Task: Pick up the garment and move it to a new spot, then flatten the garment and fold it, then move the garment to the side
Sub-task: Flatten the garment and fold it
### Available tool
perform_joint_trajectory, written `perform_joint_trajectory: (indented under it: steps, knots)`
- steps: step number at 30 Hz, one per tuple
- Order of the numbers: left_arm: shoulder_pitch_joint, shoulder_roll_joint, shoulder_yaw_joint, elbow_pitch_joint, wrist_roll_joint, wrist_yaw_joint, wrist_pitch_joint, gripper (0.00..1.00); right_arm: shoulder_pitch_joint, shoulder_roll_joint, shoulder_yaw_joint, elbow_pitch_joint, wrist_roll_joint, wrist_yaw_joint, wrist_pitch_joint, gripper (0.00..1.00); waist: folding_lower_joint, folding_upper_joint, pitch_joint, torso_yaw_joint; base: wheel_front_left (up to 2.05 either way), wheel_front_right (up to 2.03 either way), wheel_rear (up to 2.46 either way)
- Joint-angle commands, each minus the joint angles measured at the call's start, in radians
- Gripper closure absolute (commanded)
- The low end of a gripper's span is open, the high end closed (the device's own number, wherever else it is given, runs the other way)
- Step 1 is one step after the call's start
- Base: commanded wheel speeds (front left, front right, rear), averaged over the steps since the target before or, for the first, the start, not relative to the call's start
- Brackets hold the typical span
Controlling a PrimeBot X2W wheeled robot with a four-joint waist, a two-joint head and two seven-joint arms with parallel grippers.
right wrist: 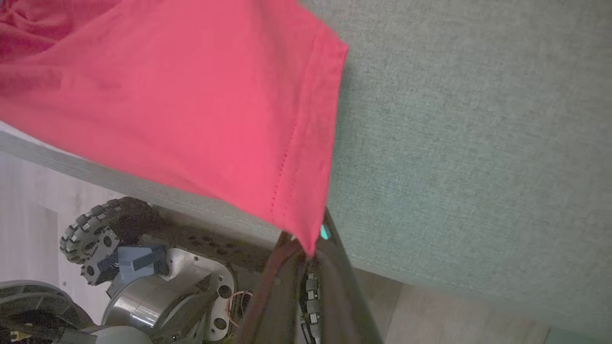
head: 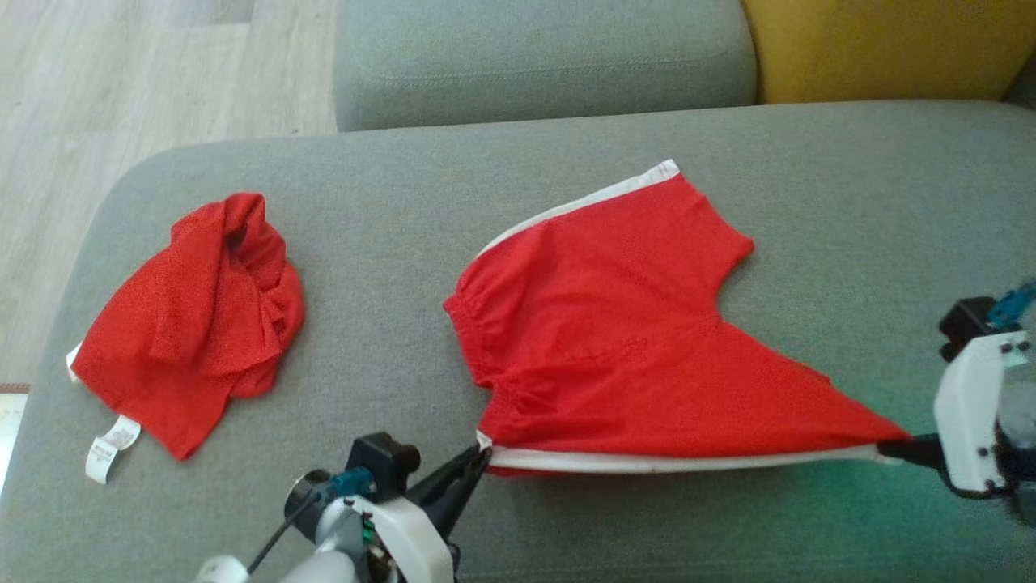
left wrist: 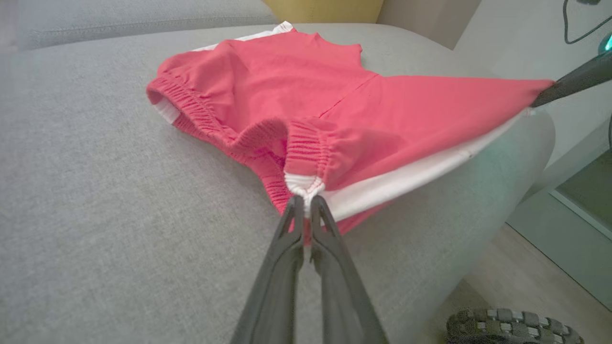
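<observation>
The garment point(head: 615, 324) is a pair of red shorts with white side stripes, spread over the grey sofa seat point(head: 518, 162). My left gripper point(head: 479, 458) is shut on the waistband corner at the white stripe, seen close in the left wrist view point(left wrist: 304, 198). At the far right my right gripper point(head: 894, 445) is shut on the corner of a leg hem; in the right wrist view that red corner point(right wrist: 306, 241) is pinched between its fingers. The near edge of the shorts point(left wrist: 406, 172) is stretched taut between the two grippers, lifted off the cushion.
A second red garment point(head: 194, 320) with a white label lies crumpled at the seat's left end. A grey back cushion point(head: 542, 57) and a yellow cushion point(head: 882, 44) stand behind. Wooden floor point(head: 121, 73) lies to the left. The robot's wheeled base point(right wrist: 143, 267) sits below the seat's front edge.
</observation>
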Motion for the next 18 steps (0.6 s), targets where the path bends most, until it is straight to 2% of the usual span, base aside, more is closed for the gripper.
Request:
perform_joint_trajectory:
  steps: [1, 4, 9, 18]
  knots:
    - [-0.043, 0.034, 0.042, -0.048, -0.01, 0.014, 0.004, 1.0, -0.018, -0.045, -0.036, -0.041, -0.003, 0.002, 0.008, 1.0, 0.0002, -0.0001, 0.006, 0.004, 0.0, 0.0, 0.0]
    - [-0.04, 0.054, 0.054, -0.121, -0.012, 0.04, 0.028, 1.0, -0.003, -0.025, -0.105, -0.08, -0.03, 0.002, 0.027, 1.0, 0.0002, -0.0001, 0.024, 0.015, 0.0, 0.0, 0.0]
    - [-0.072, 0.068, 0.088, -0.202, -0.025, 0.067, 0.046, 1.0, -0.046, 0.047, -0.207, -0.109, -0.099, 0.002, 0.072, 1.0, 0.0002, -0.0001, 0.068, 0.041, 0.0, 0.0, 0.0]
    - [-0.209, 0.048, 0.129, -0.229, -0.036, 0.062, 0.058, 1.0, -0.24, 0.171, -0.316, -0.081, -0.244, 0.002, 0.176, 1.0, 0.0002, -0.0001, 0.184, 0.107, 0.0, 0.0, 0.0]
